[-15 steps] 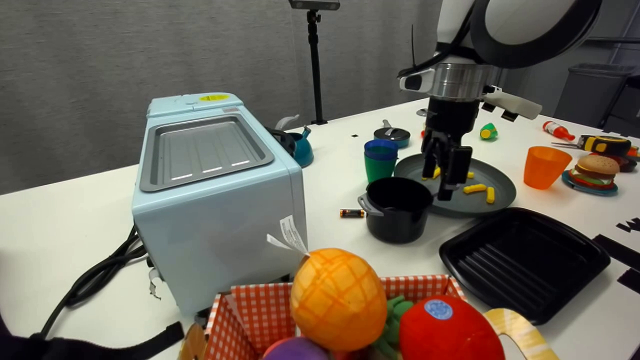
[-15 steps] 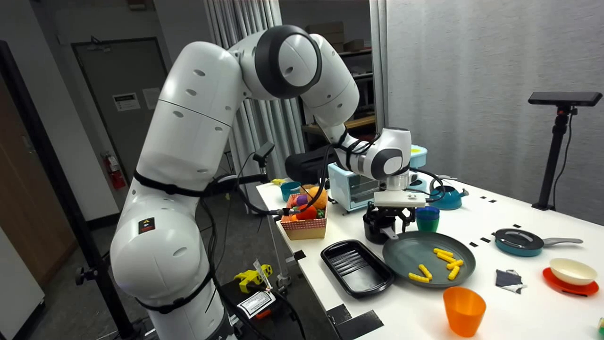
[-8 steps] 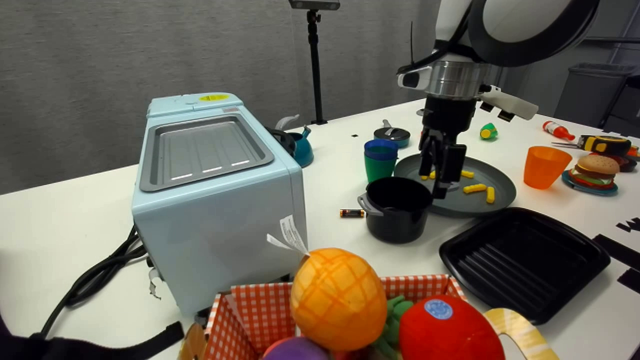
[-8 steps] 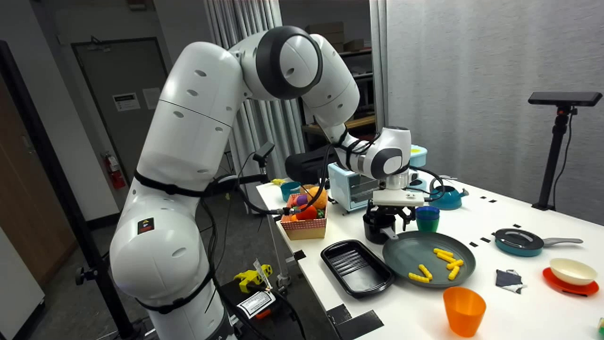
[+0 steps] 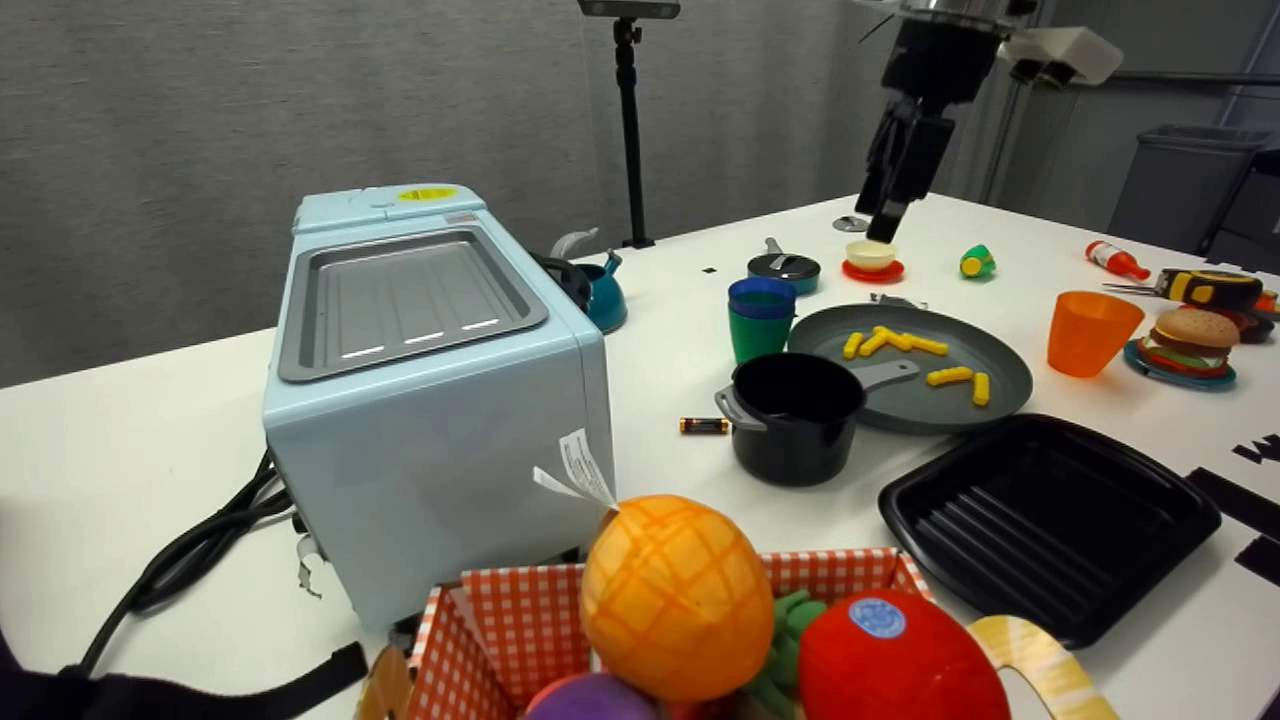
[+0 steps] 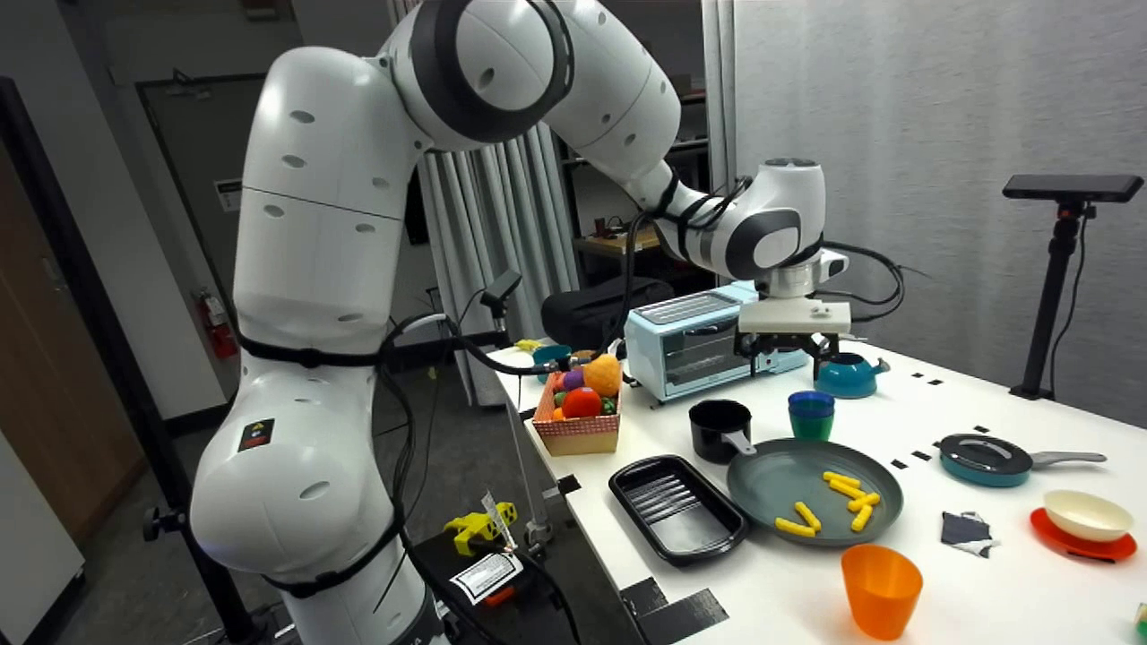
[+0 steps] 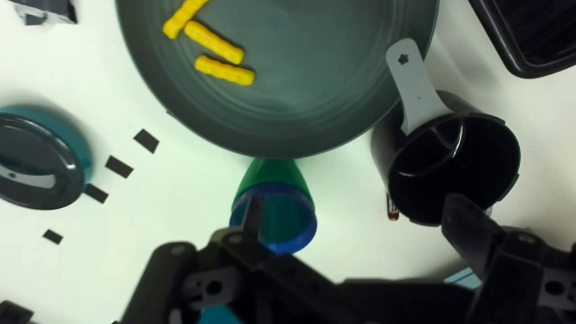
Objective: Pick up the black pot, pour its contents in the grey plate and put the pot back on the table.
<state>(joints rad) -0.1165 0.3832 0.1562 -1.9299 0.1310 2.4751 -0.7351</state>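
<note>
On the white counter (image 6: 995, 591), see the black pot (image 5: 795, 440) upright just beside the grey plate (image 6: 771, 488), handle (image 5: 888, 373) over the rim, yellow sticks (image 7: 214, 42) lying in the plate. Seems poured and set back. Beware lowering the raised tool (image 7: 355, 208), fingers (image 7: 468, 229) spread wide, holding nothing: could snag that handle and tip the pot.

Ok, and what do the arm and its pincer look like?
The arm is glossy white with rounded segments, thick dark rings, black straps, black cables and a small dark label low down. A pale block is mounted just above the pincer, which is black, angular and two-fingered.
</note>
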